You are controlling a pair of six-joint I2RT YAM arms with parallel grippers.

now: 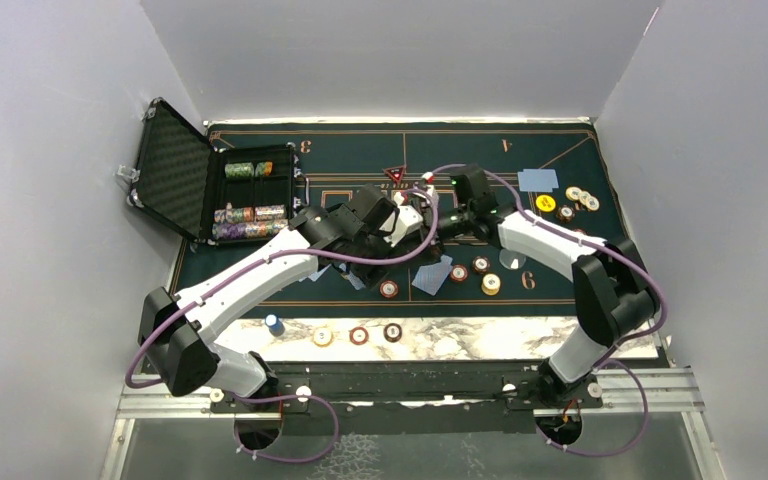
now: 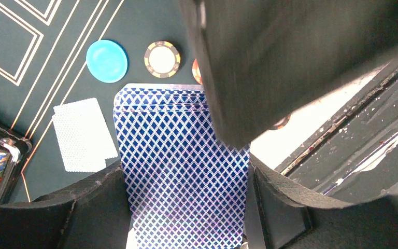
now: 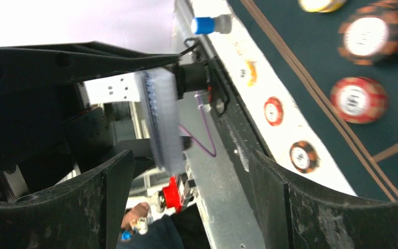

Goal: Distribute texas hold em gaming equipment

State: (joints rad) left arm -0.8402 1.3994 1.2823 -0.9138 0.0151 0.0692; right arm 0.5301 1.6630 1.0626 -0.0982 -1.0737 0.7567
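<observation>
- The worktop [image 1: 460, 335] carries a dark green felt mat [image 1: 360, 160] with orange lines. An open black case [image 1: 175, 170] sits at its left edge, with rows of chips racked inside.
- Both arms reach in over the middle of the mat, so the two end effectors meet tip to tip above it.
- The left end effector [image 2: 184, 199] is clamped on a deck of blue-backed cards [image 2: 176, 155]. Its two fingers press the deck's long edges, and the deck sticks out ahead of them.
- The right end effector [image 3: 189, 158] is spread wide. In its own view the deck shows edge-on just ahead of its fingers and touches neither. In the left wrist view its dark, blurred body covers the deck's far right corner.
- On the felt below the deck lie loose cards [image 2: 83, 135], a flat blue disc [image 2: 107, 60] and a brown-and-white chip [image 2: 162, 58].
- Another card [image 1: 537, 180] and a cluster of chips [image 1: 570, 200] lie on the far right of the mat.
- Three chips [image 1: 358, 335] sit in a row on the marble strip near the arm bases.
- A small red triangular marker [image 1: 394, 175] lies just beyond the end effectors.
</observation>
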